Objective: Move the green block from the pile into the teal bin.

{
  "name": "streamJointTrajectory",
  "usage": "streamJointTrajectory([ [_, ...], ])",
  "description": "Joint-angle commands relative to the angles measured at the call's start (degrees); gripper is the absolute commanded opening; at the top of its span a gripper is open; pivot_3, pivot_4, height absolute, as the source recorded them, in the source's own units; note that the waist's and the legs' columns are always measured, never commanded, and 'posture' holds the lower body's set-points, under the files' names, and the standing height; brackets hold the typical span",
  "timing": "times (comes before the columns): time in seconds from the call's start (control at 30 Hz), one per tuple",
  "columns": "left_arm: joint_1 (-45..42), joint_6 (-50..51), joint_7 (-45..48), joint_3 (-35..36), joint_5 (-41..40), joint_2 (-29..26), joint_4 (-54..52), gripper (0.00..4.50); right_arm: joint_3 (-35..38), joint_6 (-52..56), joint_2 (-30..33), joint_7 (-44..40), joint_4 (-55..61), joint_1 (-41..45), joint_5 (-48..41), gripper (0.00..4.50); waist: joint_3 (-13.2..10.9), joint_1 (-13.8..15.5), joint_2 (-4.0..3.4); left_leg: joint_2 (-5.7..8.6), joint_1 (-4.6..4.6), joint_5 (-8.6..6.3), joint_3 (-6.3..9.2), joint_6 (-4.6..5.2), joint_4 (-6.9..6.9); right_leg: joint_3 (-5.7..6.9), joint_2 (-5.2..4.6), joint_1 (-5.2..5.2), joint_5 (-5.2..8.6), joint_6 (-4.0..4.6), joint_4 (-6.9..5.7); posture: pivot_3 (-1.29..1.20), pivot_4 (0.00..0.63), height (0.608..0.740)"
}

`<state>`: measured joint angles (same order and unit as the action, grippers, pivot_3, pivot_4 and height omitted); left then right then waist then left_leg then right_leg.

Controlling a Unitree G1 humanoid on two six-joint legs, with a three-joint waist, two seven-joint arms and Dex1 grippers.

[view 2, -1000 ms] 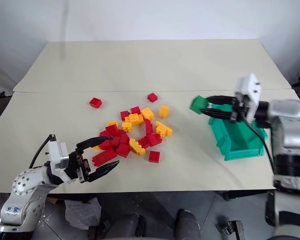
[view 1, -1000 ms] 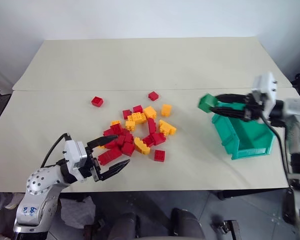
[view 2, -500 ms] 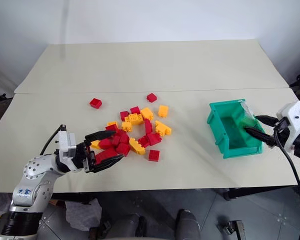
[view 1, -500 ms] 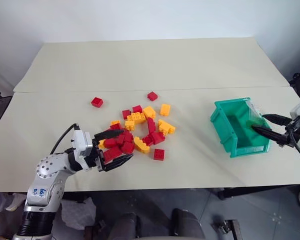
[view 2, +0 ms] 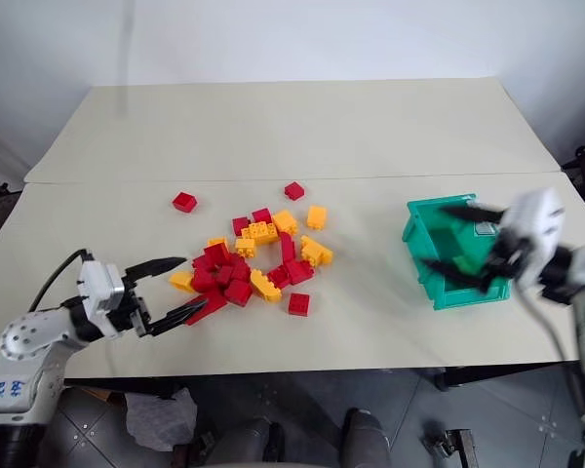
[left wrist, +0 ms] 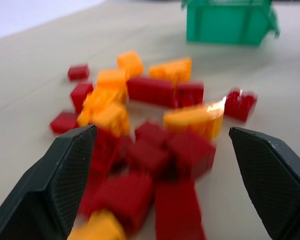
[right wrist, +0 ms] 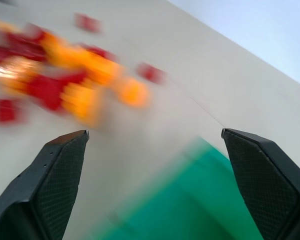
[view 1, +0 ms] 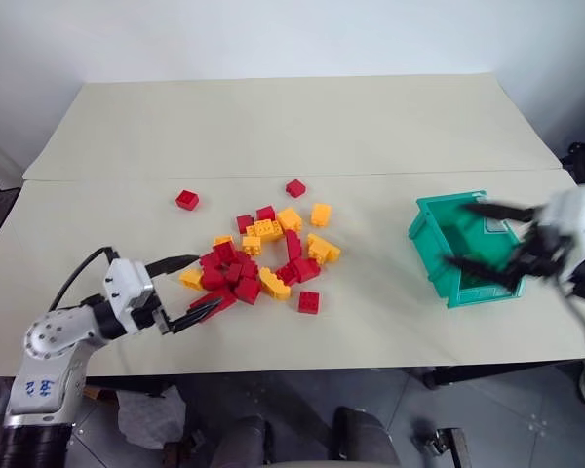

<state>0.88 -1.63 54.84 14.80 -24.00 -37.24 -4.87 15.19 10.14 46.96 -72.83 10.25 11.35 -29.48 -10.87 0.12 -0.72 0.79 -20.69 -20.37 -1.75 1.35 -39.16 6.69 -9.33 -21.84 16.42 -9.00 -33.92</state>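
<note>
The teal bin (view 1: 422,227) stands at the table's right side, also seen in the left wrist view (left wrist: 225,22) and as a green blur in the right wrist view (right wrist: 190,210). My right gripper (view 1: 478,236) hovers over the bin's opening, fingers spread wide and open, nothing between them. The green block is hidden; I cannot make it out inside the bin. The pile (view 1: 268,258) of red and yellow bricks lies mid-table. My left gripper (view 1: 209,280) is open at the pile's near-left edge, its fingers (left wrist: 65,175) straddling red bricks without closing on any.
Two loose red bricks (view 1: 187,199) (view 1: 295,187) lie beyond the pile. A seam (view 1: 370,175) runs across the table between near and far halves. The front table edge (view 1: 322,359) is close to both arms.
The right gripper held the green block beside the bin, let it go, drew back to the right, and now spreads wide over the bin. The left gripper reached into the pile, then slid back left.
</note>
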Motion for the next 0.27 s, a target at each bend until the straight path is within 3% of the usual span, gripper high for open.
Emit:
streamJointTrajectory([
  [0.03, 2.2, -4.1, -0.5, 2.1, 1.8, -0.5, 0.7, 4.50, -3.4, -4.6, -2.9, -0.8, 4.1, -2.3, 0.2, 4.45, -0.1, 0.2, 0.01, 0.01, -0.01, -0.01, -0.03, 0.02, 0.02, -0.02, -0.01, 0.00, 0.00, 0.00, 0.04, 0.00, 0.150, 0.740],
  [0.27, 5.3, -3.9, -3.0, 4.1, -0.3, 1.1, -3.4, 4.50, -3.3, -9.4, -10.0, 5.8, 4.5, -8.3, 0.4, 4.45, 0.0, 1.4, 0.08, 0.12, 0.09, -0.07, 0.40, 0.16, -0.09, -0.08, -0.15, 0.22, -0.06, -0.09, 0.18, 0.00, 0.150, 0.740],
])
